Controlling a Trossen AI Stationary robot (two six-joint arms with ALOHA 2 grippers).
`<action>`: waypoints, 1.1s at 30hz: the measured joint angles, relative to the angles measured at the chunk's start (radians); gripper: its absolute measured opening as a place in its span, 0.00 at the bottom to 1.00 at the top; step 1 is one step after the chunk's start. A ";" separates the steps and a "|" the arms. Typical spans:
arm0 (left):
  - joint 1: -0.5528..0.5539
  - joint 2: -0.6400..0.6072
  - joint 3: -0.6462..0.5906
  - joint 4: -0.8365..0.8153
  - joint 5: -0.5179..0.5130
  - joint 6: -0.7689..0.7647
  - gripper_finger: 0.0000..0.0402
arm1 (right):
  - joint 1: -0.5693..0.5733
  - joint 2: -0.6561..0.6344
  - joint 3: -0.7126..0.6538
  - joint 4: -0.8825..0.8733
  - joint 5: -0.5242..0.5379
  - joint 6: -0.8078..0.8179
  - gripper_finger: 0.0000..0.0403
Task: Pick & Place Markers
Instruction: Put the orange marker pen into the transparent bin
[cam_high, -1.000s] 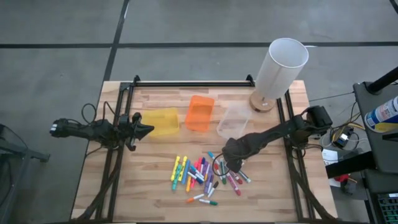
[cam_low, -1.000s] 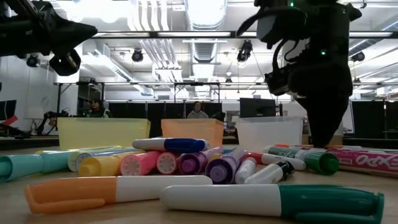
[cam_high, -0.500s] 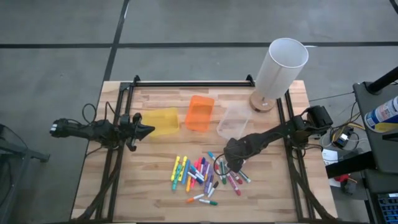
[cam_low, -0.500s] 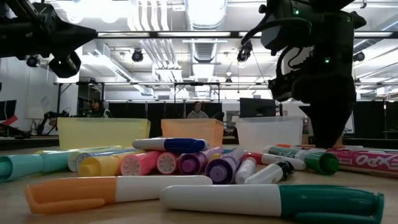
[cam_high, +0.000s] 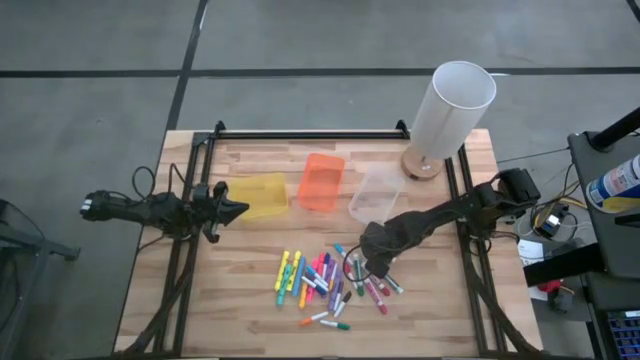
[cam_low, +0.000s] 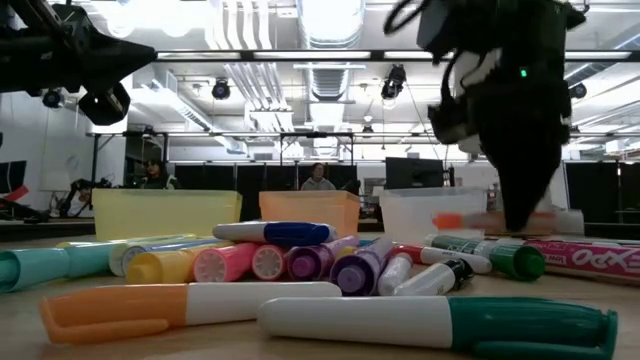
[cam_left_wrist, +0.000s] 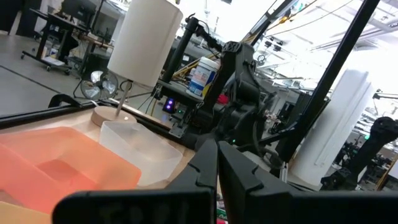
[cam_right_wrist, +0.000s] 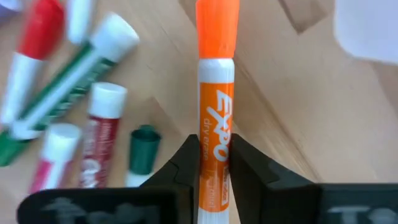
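Wrist view alone shows right tool (cam_right_wrist: 214, 163) gripping orange marker (cam_right_wrist: 216, 118).

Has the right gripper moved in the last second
Yes. In the low view the right gripper has risen against the clear bin behind it, lifting an orange marker clear of the markers on the table.

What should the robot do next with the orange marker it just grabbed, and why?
Probably lift it a bit higher. The right gripper is shut on the orange marker, which the low view shows just above the pile of markers. Raising it first should clear the pile before carrying it toward the bins.
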 joint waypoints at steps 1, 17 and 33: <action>0.000 0.000 0.000 -0.001 0.000 0.000 0.02 | 0.000 -0.009 0.014 -0.018 0.002 0.000 0.14; 0.000 0.006 0.000 -0.013 0.000 -0.006 0.02 | -0.114 -0.090 0.239 -0.260 0.197 -0.132 0.15; 0.000 0.009 0.000 -0.027 0.000 -0.052 0.02 | -0.421 -0.088 0.232 -0.278 0.218 -0.338 0.16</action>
